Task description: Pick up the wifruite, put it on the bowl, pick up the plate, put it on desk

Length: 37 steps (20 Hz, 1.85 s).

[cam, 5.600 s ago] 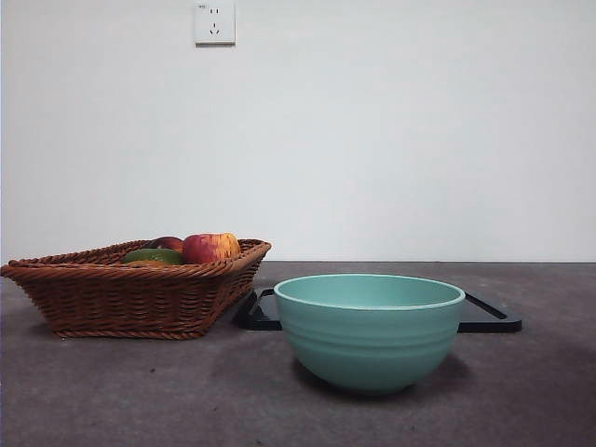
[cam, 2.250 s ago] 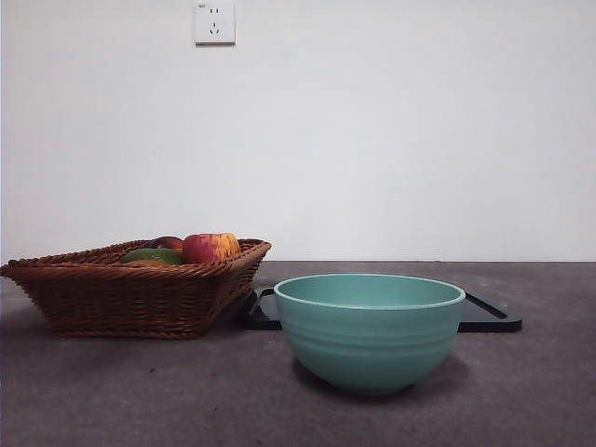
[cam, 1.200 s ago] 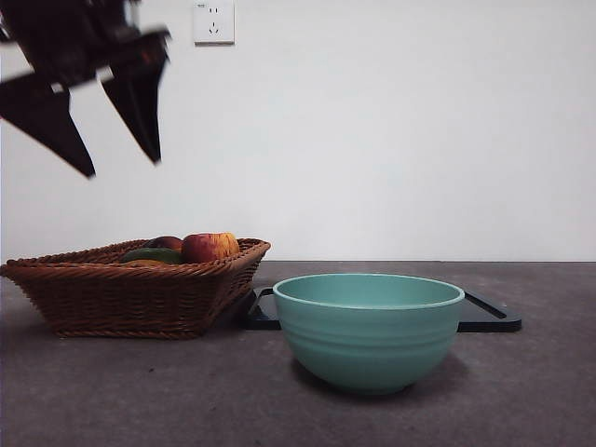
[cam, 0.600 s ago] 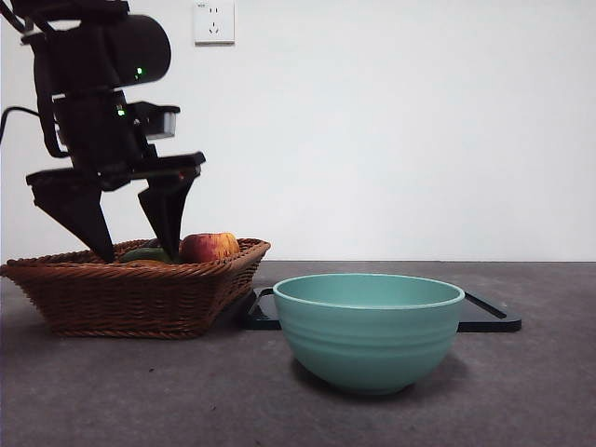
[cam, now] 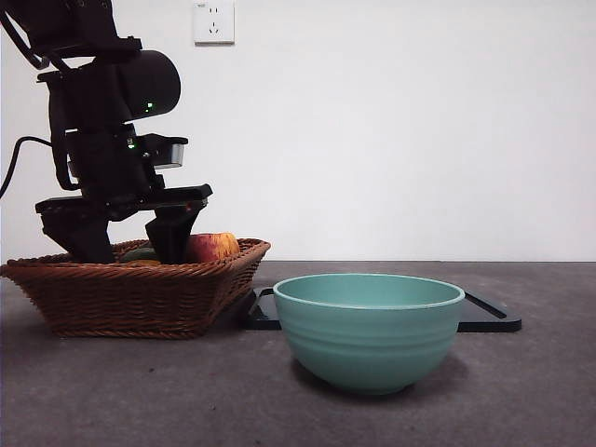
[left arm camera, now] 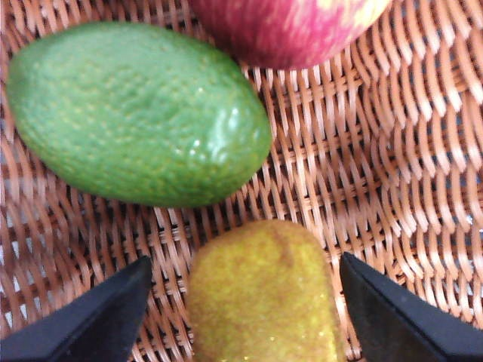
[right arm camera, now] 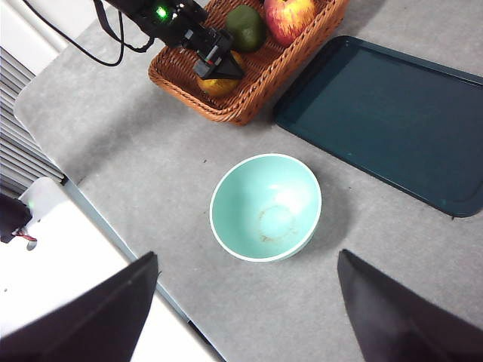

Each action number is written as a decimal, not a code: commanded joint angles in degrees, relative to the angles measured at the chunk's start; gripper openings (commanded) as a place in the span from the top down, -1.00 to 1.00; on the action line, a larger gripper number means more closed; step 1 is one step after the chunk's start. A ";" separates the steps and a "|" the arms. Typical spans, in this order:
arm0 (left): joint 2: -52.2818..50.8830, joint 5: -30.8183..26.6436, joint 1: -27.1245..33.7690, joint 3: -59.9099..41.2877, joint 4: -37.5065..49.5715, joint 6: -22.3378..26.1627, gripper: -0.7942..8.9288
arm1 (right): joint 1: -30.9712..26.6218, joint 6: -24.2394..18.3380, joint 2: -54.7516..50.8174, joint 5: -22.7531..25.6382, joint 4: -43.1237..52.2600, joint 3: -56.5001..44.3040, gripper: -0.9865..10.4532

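Note:
The wifruite point(left arm camera: 260, 294), a small brown oval fruit, lies in the wicker basket point(cam: 130, 293) beside a green fruit point(left arm camera: 139, 113) and a red-yellow apple point(left arm camera: 287, 26). My left gripper point(left arm camera: 245, 259) is open and lowered into the basket point(right arm camera: 249, 60), one jaw on each side of the wifruite without closing on it. The mint-teal bowl point(cam: 369, 331) stands empty on the desk point(cam: 521, 400), in front of the plate point(cam: 489, 315), a flat dark rectangular tray. My right gripper point(right arm camera: 247, 255) hangs open off to the side of the bowl point(right arm camera: 266, 207), holding nothing.
The basket's corner sits close to the plate point(right arm camera: 385, 113). The left arm point(cam: 107, 140) rises tall over the basket. A white ledge point(right arm camera: 68, 264) runs along the desk's edge near the bowl. A wall socket point(cam: 214, 22) is on the back wall.
The left arm came in from the upper left and dropped down; its open jaws now reach into the basket around the wifruite. Bowl, plate and basket have not moved.

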 commanded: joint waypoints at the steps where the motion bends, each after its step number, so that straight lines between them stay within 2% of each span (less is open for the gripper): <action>1: 1.27 -0.26 -0.37 1.36 1.09 -0.04 0.25 | 0.26 0.63 0.37 -0.09 0.48 1.05 0.16; 4: 1.27 -0.26 -0.44 1.36 1.22 -0.17 0.46 | 0.26 0.63 0.35 -0.09 0.46 1.05 0.16; 10: -0.74 -0.20 -1.38 1.36 -1.22 -0.35 0.46 | 0.26 0.63 0.35 -0.09 0.46 1.05 0.16; 14: -7.65 -0.20 -3.21 1.38 -1.31 -0.39 0.46 | 0.26 0.63 0.35 -0.09 0.48 1.05 0.16; 18: -16.46 -0.02 -7.37 1.38 -1.57 -0.39 0.46 | 0.26 0.63 0.35 -0.09 0.48 1.05 0.16; 22: -22.01 0.55 -14.84 1.38 -0.20 -2.40 0.46 | 0.26 0.63 0.35 -0.09 0.48 1.05 0.16; 29: -17.88 1.40 -26.56 1.38 4.28 -3.41 0.46 | 0.24 0.63 0.35 -0.07 0.46 1.05 0.16; 37: -5.01 1.36 -31.56 1.38 7.43 -3.37 0.46 | 0.26 0.66 0.33 -0.07 0.33 1.05 0.16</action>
